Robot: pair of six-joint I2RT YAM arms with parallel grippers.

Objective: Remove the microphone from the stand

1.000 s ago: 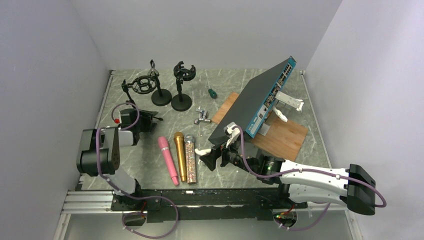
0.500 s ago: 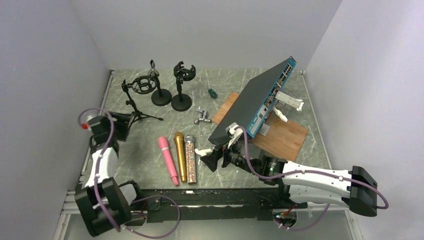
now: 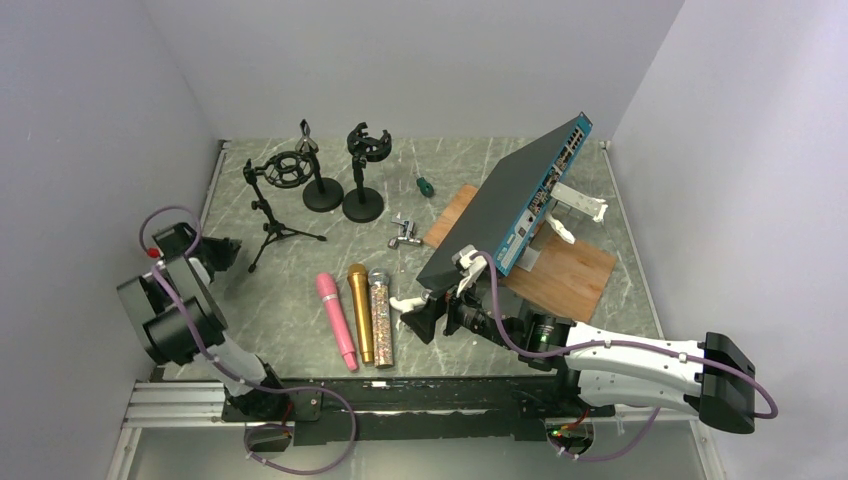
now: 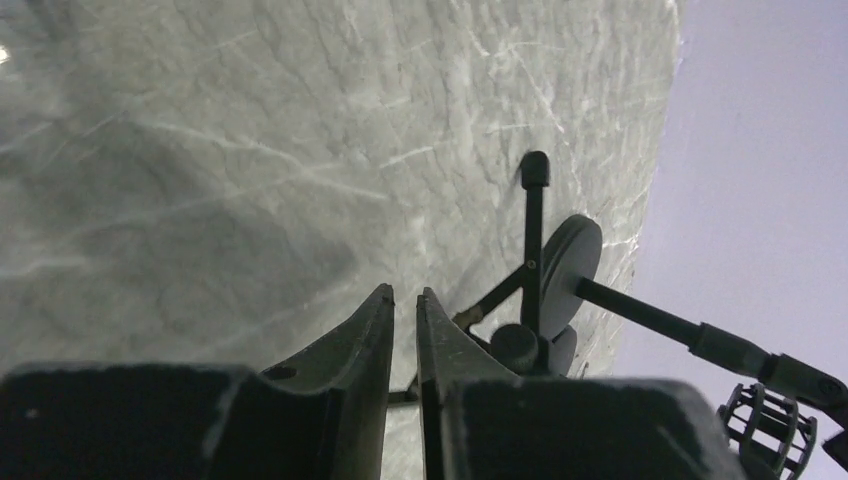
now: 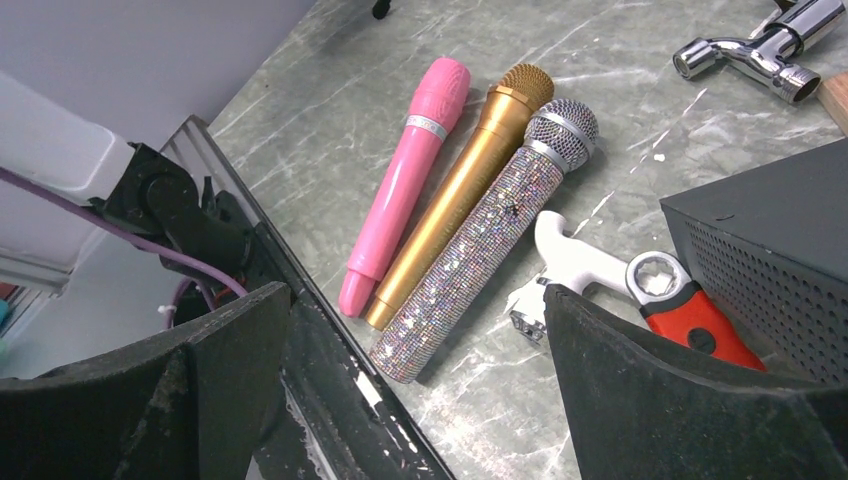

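Near centre, the right gripper (image 5: 415,300) gaped wide beside three microphones (image 3: 352,318) lying together on the marbled table (image 3: 300,262). At left, the left gripper (image 4: 403,320) had pulled back from the tripod stand (image 3: 272,195) and pinched closed, empty. That stand stood bare, so removal seemed finished. Pale walls (image 3: 400,60) rose beyond.

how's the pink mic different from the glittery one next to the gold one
The pink microphone is plain and smooth; the glitter microphone is covered in sparkles. The pink microphone's head is solid pink, the glitter microphone's is silver mesh. Both lie flat and parallel, either side of the gold microphone, in no stand.
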